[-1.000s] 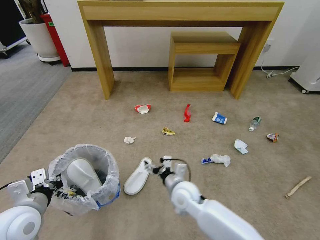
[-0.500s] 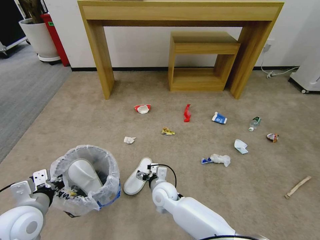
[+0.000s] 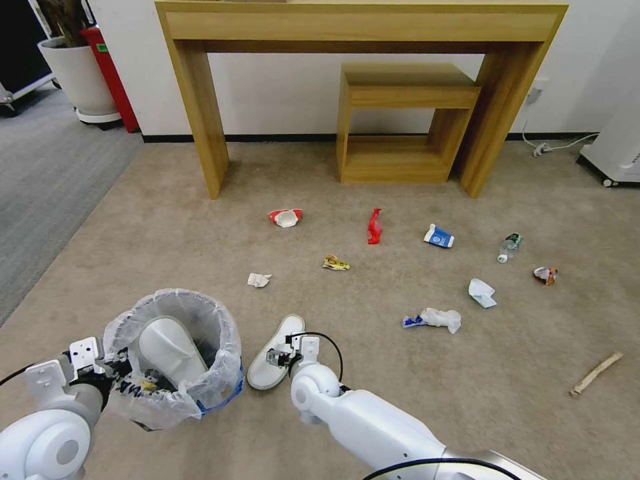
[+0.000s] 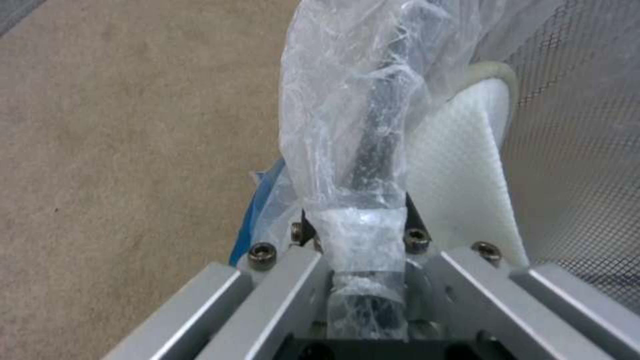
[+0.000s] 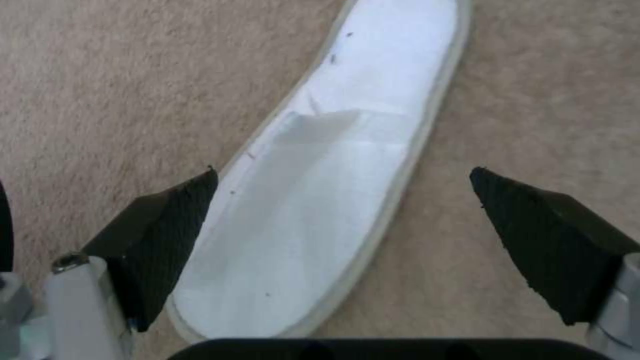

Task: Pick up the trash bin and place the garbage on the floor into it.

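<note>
A white slipper (image 3: pixel 275 352) lies flat on the beige carpet (image 3: pixel 400 413) just right of the trash bin (image 3: pixel 175 357), its long axis running from the near left to the far right, its rounded end nearest the robot and its narrower end toward the wooden desk (image 3: pixel 360 40). The right gripper (image 3: pixel 280 357) hangs directly over it with its two black fingers (image 5: pixel 167 235) spread wide, one at each long edge of the slipper, gripping nothing. The left gripper (image 3: pixel 110 373) is clamped on the near rim of the bin, pinching the crinkly plastic liner (image 4: pixel 347 125) and the rim under it. A second white slipper (image 3: pixel 170 347) stands on end inside the bin, leaning against its wall, so two slippers are counted in all. Scattered farther out on the carpet are one crushed red-and-white cup (image 3: pixel 285 217), one red wrapper (image 3: pixel 375 227), one blue-and-white carton (image 3: pixel 439 236), one bottle (image 3: pixel 509 247), one yellow wrapper (image 3: pixel 336 263), one small colourful wrapper (image 3: pixel 545 274) and one wooden stick (image 3: pixel 596 373) lying at a slant at the far right. Three pale crumpled scraps are also visible: one (image 3: pixel 259 280) beyond the bin, one (image 3: pixel 481 293) near the bottle, and one (image 3: pixel 437 319) with a blue edge between them.
</note>
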Robot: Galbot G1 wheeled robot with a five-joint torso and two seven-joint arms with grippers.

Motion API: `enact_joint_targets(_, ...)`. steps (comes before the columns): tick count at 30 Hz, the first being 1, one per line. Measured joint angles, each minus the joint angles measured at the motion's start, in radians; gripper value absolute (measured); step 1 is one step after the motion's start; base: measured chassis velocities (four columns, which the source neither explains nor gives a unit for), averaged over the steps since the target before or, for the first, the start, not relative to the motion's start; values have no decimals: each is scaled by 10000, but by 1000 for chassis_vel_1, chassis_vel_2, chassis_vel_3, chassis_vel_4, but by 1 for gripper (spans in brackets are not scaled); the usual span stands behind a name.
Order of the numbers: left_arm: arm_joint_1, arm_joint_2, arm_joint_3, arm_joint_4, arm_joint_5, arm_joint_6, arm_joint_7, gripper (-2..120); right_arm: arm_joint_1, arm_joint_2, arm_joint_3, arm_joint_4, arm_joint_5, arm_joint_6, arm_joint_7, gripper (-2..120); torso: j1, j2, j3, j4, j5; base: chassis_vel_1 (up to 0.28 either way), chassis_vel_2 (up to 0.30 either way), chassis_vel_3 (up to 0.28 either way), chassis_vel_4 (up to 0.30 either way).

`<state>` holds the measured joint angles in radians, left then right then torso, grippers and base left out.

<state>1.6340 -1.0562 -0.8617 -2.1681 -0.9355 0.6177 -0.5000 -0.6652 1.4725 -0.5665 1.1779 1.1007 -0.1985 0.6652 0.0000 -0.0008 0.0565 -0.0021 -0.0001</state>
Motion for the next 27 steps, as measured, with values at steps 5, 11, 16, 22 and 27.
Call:
enact_joint_targets(5,2,26,10,0,-7,-29,7,1,246,513,-165,-693,-13,146,-118,96,0,0,0,1,0,0,0,0,0)
enact_joint_targets(11,-38,88,29,17,-39,-37,20,1,313,754,-172,-1044,-79,206,-138,96,0,0,0,1,-1,0,0,0,0)
enact_joint_targets(16,-86,157,107,30,-70,-41,22,1,488,1214,-227,-1755,-198,408,-270,93,0,0,0,1,-1,0,0,0,0)
enact_joint_targets(22,-84,162,129,-12,-71,-60,26,1,645,1375,-270,-2020,-231,480,-320,92,0,0,0,1,0,0,0,0,0)
enact_joint_targets(27,-91,180,128,-35,-73,-69,26,1,688,1380,-272,-2158,-260,504,-332,92,0,0,0,1,1,0,0,0,0)
